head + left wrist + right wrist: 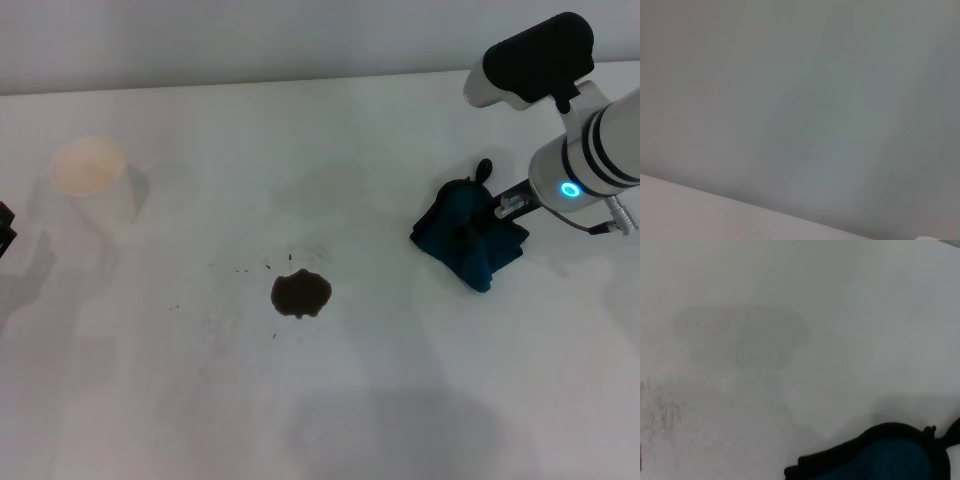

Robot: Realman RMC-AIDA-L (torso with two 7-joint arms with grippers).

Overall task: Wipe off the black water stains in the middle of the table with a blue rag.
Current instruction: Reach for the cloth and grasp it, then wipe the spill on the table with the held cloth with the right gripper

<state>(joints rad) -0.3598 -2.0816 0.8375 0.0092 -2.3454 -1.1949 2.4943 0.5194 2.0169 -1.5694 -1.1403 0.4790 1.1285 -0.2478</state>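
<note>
The black water stains (300, 293) are a small dark blotch in the middle of the white table (330, 400), with tiny specks to its left. The blue rag (468, 238) is bunched up with its black loop sticking up, well to the right of the stain. My right gripper (492, 214) comes in from the right and is still open, starting to close on the rag's upper part. The rag's black-edged fold also shows in the right wrist view (890, 460). My left gripper (5, 235) is parked at the table's far left edge, barely in view.
A white paper cup (92, 180) stands upright at the back left. The table's far edge runs along the top of the head view. The left wrist view shows a plain grey wall and a strip of the white table below it.
</note>
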